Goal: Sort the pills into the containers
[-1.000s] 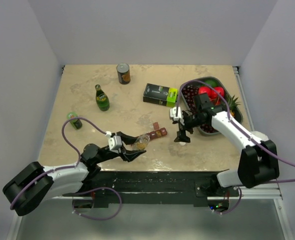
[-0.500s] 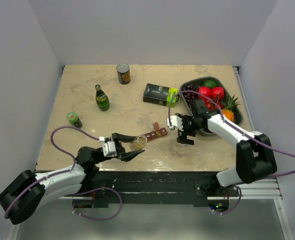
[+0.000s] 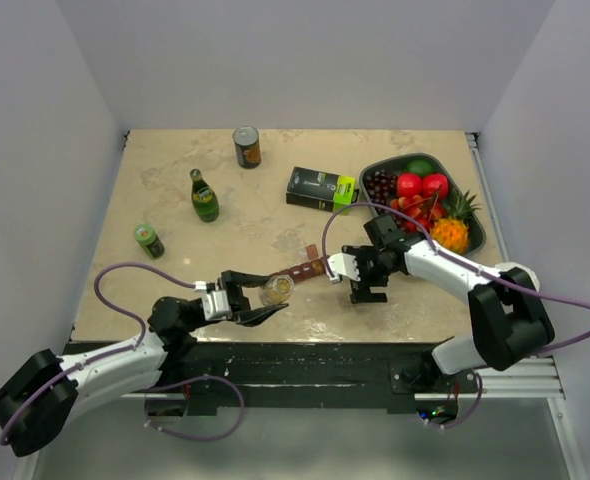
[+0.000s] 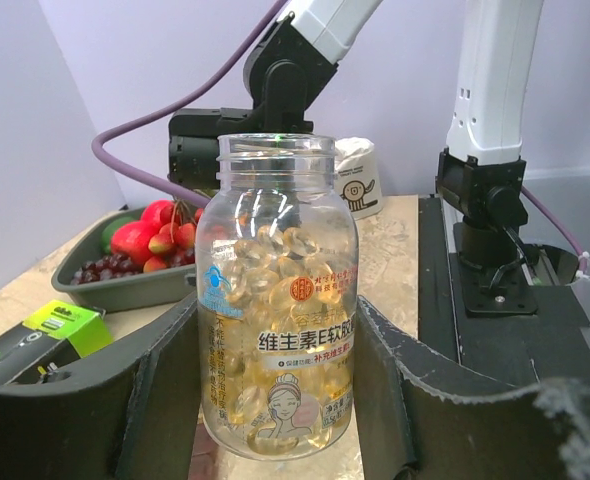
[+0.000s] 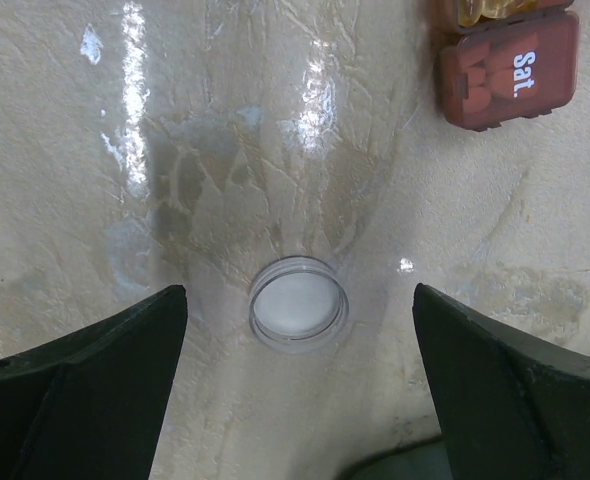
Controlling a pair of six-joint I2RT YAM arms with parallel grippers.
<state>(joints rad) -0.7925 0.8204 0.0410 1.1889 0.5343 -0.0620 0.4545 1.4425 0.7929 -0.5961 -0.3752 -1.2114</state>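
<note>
Left jaws: clamped on open pill bottle [image 4: 275,300], beside strip [image 3: 311,268].
Right jaws: wide, empty, over cap [image 5: 297,302] near strip.
Risk: we fear a fast tilt overshoots compartments.

The containers [image 3: 311,266], a narrow dark red strip of small square compartments, lay flat and slantwise on the table [image 3: 175,210], near its front edge. The end lid, marked "Sat.", was shut. The pills [image 4: 275,250], golden softgels, sat in a clear, uncapped, upright bottle [image 4: 278,300] between the left fingers [image 4: 165,400].
</note>
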